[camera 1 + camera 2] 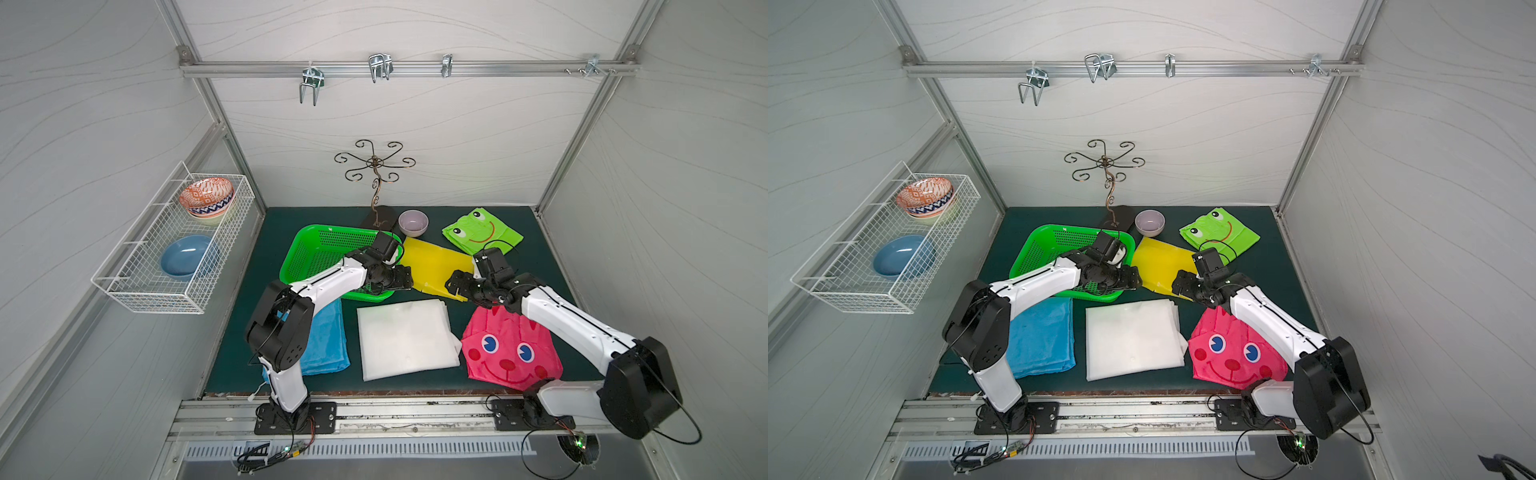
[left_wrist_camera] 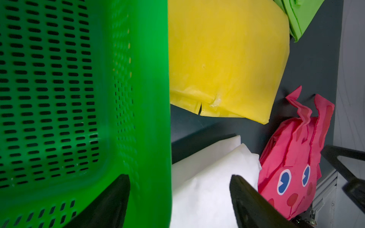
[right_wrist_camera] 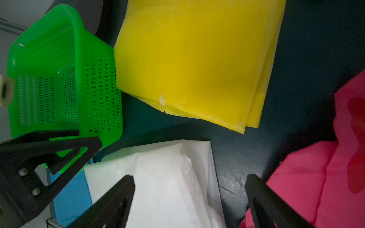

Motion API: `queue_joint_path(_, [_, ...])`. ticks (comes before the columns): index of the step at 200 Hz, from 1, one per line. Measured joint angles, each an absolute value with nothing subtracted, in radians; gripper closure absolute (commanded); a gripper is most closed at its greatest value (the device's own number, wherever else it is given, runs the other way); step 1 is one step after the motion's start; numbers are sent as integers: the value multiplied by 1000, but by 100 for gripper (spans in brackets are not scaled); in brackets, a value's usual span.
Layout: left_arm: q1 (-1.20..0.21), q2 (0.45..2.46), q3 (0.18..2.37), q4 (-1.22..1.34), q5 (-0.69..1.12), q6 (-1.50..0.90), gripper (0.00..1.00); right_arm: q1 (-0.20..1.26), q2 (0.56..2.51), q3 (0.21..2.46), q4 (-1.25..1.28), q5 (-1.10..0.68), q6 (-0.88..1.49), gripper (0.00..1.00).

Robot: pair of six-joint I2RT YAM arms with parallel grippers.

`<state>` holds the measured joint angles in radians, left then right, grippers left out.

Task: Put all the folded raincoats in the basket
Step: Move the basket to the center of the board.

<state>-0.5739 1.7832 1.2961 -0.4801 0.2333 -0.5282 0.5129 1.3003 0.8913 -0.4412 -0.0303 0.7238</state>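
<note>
The bright green basket [image 1: 332, 228] [image 1: 1059, 227] [image 2: 150, 98] [image 3: 79, 39] stands on the dark mat at the back left, with nothing inside that I can see. A folded yellow raincoat [image 1: 436, 264] [image 1: 1160, 262] [image 2: 227, 59] [image 3: 197, 59] lies flat just right of it. In front lies a folded white raincoat [image 1: 405, 338] [image 1: 1133, 338] [image 2: 207, 187] [image 3: 158, 167]. My left gripper [image 1: 405, 278] [image 1: 1133, 277] [image 2: 180, 177] hangs open over the basket's near right corner. My right gripper [image 1: 453, 284] [image 1: 1179, 284] [image 3: 190, 176] faces it, open, above the yellow raincoat's near edge. Neither holds anything.
A pink face raincoat [image 1: 507, 349] lies under my right arm, a blue one [image 1: 326, 336] under my left, and a green frog one [image 1: 482, 230] at the back right. A small bowl [image 1: 413, 222] and a metal hook stand [image 1: 376, 187] are behind the basket. A white wire rack [image 1: 174, 245] hangs on the left wall.
</note>
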Motion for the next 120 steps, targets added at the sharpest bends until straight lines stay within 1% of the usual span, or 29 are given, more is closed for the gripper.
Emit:
queue_joint_path(19, [-577,1784,1324,-481,225,-527,14,475,1267,828,-389,-60,737,7])
queue_joint_path(37, [-578,1770,1335,-484,193,-524,14,376,1251,778,-353,-142,755,9])
queue_joint_path(60, [-579,1708,1334,-521,134,-515,14,224,1301,768,-297,-242,759,17])
queue_joint_path(75, [-579,1637,1331,-536,93,-507,13,168,1342,768,-265,-279,746,17])
queue_joint_path(105, [-596,1507,1332,-532,55,-487,12,144,1373,772,-258,-310,709,17])
queue_joint_path(120, [-622,1502,1355,-527,60,-469,12,127,1393,780,-237,-333,698,12])
